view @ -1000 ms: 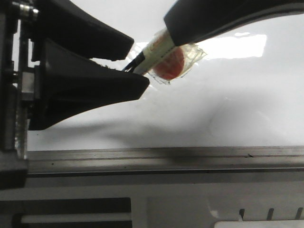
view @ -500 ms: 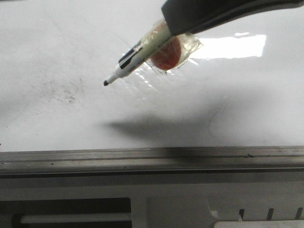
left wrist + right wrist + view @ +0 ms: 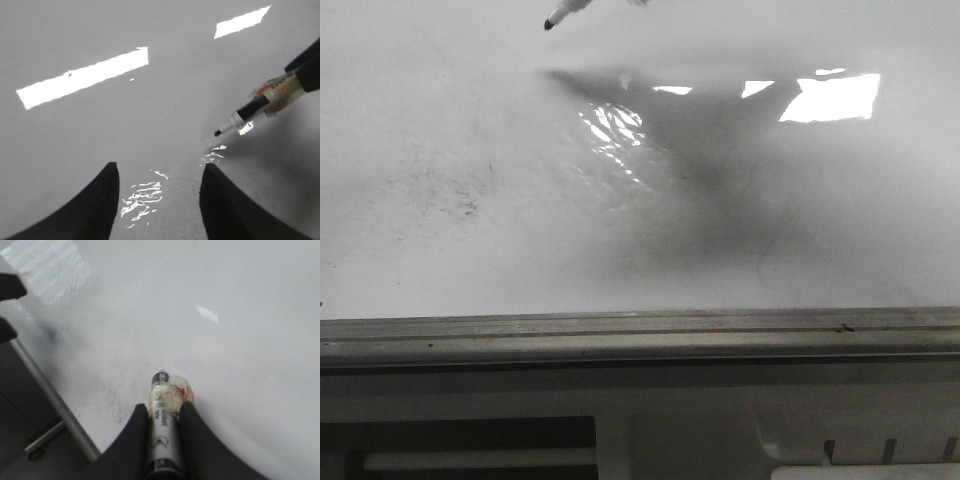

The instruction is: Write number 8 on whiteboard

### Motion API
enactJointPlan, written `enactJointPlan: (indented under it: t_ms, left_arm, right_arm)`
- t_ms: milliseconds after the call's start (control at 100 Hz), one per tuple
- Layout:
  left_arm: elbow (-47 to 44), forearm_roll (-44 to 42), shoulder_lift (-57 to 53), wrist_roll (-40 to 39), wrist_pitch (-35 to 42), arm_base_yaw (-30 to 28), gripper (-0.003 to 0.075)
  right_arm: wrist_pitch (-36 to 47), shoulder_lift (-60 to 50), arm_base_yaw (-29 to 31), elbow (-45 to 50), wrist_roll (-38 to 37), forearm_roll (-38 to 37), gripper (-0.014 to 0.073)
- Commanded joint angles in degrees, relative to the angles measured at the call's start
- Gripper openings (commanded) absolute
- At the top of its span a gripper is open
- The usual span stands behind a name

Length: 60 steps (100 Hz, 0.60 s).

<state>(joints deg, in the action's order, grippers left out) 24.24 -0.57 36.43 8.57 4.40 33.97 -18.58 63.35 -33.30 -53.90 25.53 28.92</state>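
Note:
The whiteboard fills the front view, glossy white with glare and a broad shadow. No black number 8 shows on it, only faint grey smudges. My right gripper is shut on a white marker wrapped in clear tape with a red patch. The marker's uncapped black tip pokes in at the top of the front view, above the board. In the left wrist view the marker hangs at the right, tip off the surface. My left gripper is open and empty over the board.
The board's grey metal rim runs along the near edge; it also shows in the right wrist view. Below it is a grey base with a dark slot. My left gripper's dark fingers show at the left edge of the right wrist view.
My left gripper let go of the marker's front end and left the front view. My right gripper lifted the uncapped marker up and back; only its tip still shows there.

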Motion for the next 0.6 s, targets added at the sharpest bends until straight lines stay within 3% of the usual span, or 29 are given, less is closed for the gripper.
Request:
enactJointPlan:
  t_ms: [0,280,500,590]
  left_arm:
    - [1.47,0.57,-0.12,-0.65,4.27,-0.14,0.0332]
    - [1.47,0.57,-0.12,-0.65,4.27,-0.14,0.0332]
    - [1.47,0.57,-0.12,-0.65,4.32,-0.14,0.0332]
    - [1.47,0.57,-0.12,-0.65,4.45,-0.14,0.0332]
  right_arm:
    - [2.5,0.59,2.46,-3.97,-0.3,-0.01,-0.006]
    - [-5.3,5.35,3.29,-4.56,-0.3,-0.15,-0.006]
    - [-11.09,2.72,3.29,-4.56,-7.97,-12.97,-0.006]
    - [-14.53,3.23,3.21,-4.33,-8.55,-12.65,-0.006]
